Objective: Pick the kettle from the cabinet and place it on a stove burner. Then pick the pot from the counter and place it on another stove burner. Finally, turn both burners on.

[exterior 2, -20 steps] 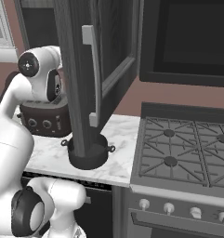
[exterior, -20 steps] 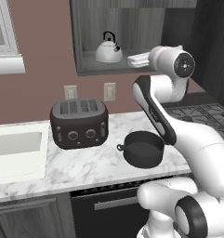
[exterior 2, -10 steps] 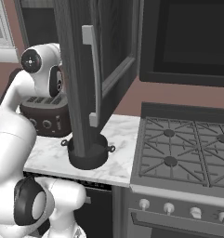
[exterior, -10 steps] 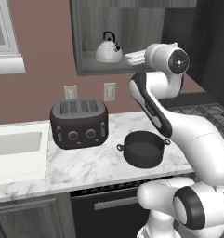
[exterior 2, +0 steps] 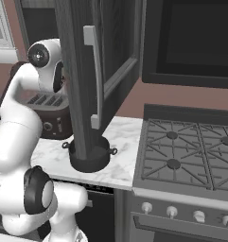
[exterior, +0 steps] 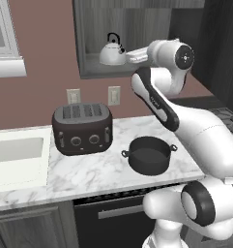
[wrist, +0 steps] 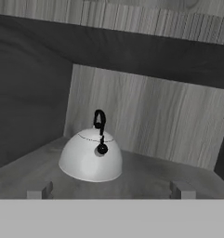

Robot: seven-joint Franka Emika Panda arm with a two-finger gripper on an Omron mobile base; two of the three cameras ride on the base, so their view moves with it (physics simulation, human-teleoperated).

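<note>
Dark wood-grain walls of the cabinet point(exterior: 137, 22) niche are framing the kettle point(wrist: 91, 157), which is sitting upright on the shelf floor, its thin black handle arching straight up over the dome. Which way the spout is facing is hard to make out. The gripper point(wrist: 111, 189) is hovering just in front of the kettle with its fingertips point(wrist: 39, 190) spread wide apart on either side, holding nothing. Below, on the white marble counter point(exterior: 89, 172), the pot point(exterior: 148, 155) is resting open-side up beside a dark toaster point(exterior: 82, 127). From the right side, the open cabinet door point(exterior 2: 94, 75) is hiding part of the pot and most of the niche. Stove burners point(exterior 2: 172, 163) are lying to the right, cut off at the frame edge.
</note>
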